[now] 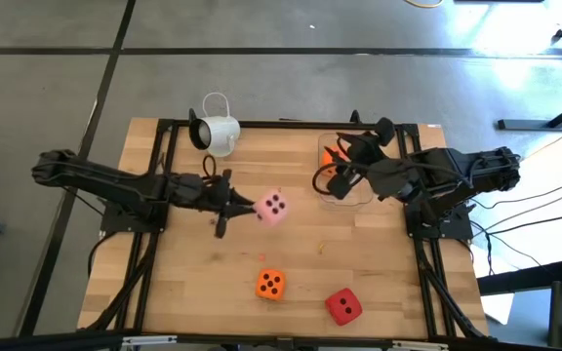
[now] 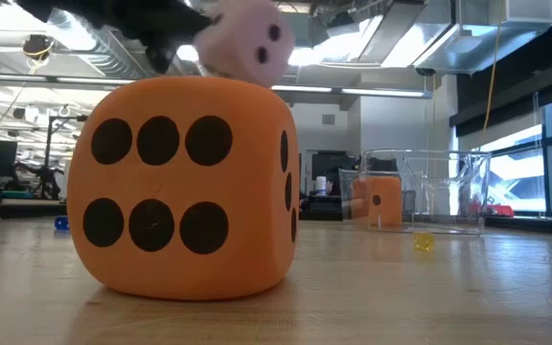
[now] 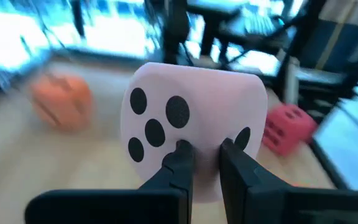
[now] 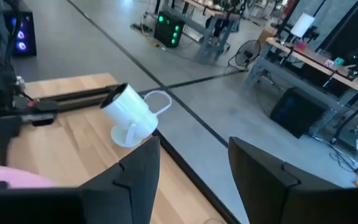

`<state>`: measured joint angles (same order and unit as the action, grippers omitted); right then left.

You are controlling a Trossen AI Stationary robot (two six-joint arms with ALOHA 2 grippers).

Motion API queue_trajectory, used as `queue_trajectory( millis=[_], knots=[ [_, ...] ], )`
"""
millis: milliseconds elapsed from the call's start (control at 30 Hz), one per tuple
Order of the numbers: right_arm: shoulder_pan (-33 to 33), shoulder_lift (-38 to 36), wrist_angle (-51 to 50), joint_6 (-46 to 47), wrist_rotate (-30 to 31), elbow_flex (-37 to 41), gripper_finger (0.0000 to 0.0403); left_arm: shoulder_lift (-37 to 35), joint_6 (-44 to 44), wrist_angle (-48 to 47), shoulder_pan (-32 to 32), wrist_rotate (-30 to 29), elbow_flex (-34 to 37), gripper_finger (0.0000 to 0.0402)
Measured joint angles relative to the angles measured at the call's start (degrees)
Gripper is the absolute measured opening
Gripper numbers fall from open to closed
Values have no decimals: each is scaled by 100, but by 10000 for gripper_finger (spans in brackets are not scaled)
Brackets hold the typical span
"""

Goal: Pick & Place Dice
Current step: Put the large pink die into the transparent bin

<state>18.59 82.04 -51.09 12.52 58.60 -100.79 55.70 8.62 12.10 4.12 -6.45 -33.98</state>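
— Wooden surface (image 1: 193,292), pale planks on a black frame; what lies on it?

— A clear box (image 1: 344,168) by the right pincer (image 1: 332,178), holding one orange die (image 1: 331,154). That pincer's fingers stand apart. Another orange die (image 1: 270,284) and a red die (image 1: 343,306) sit on the near planks.

— And the pink die (image 1: 274,207)?

— Clamped in the left pincer (image 1: 238,206), lifted mid-surface. A white mug (image 1: 216,135) lies behind.

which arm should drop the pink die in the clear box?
Left, probably. The left claw is shut on the pink die, lifted off the table. The right claw hangs open over the clear box, which holds an orange die.
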Motion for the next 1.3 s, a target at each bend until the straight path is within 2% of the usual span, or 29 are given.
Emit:
queue_trajectory(
  millis=[167, 333, 533, 667, 833, 967, 1300],
  knots=[
    [0, 2, 376, -234, 12, -2, 190, 554, -615, 1207, -248, -101, -7, 34],
    [0, 2, 526, -272, -2, -4, 190, 1373, -690, 2241, -624, -239, -7, 27],
    [0, 39, 524, -269, -10, -4, 190, 2491, -642, 3634, -1085, 120, -179, 26],
    [0, 75, 522, -272, -13, -4, 190, 3160, -641, 3712, -1285, 173, -715, 26],
    [0, 96, 523, -267, -58, -4, 190, 3966, -640, 3693, -1421, 656, -1510, 25],
    [0, 141, 524, -259, -82, -4, 190, 4562, -643, 3683, -1483, 708, -2034, 25],
    [0, 191, 526, -252, -117, -5, 190, 5634, -625, 3638, -1554, 704, -2798, 25]
  ],
)
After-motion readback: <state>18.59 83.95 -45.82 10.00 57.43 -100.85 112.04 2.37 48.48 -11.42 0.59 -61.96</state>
